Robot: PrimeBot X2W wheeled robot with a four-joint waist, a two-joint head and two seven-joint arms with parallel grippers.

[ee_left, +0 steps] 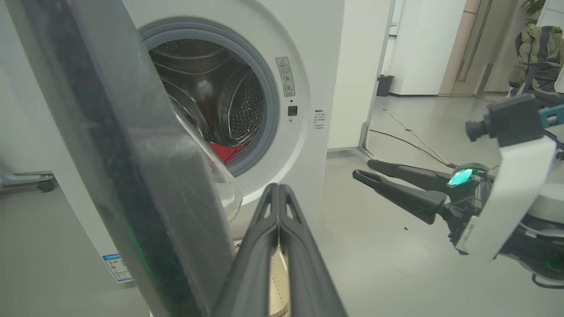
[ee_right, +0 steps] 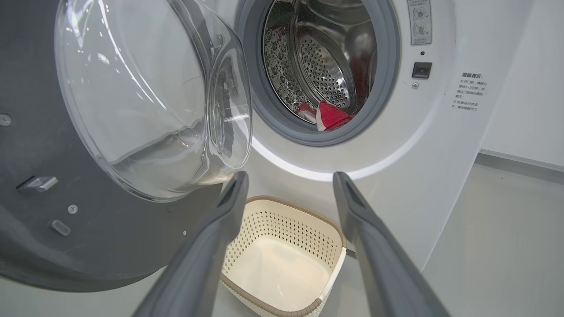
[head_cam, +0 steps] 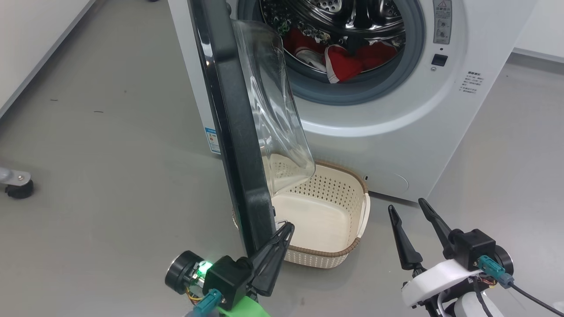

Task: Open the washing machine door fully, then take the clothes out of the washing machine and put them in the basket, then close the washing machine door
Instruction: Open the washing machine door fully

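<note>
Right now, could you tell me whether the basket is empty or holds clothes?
Empty: the basket shows a bare cream floor, and the red clothes lie in the drum.

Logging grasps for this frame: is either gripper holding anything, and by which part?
Nothing is held. The left gripper is shut on nothing, beside the washing machine door; the right gripper is open and empty.

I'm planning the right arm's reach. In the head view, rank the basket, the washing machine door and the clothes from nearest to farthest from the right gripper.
From the right gripper:
1. basket, low and just to its left.
2. washing machine door, standing open farther left, beyond the basket.
3. clothes, up inside the washing machine, farthest back.
</note>
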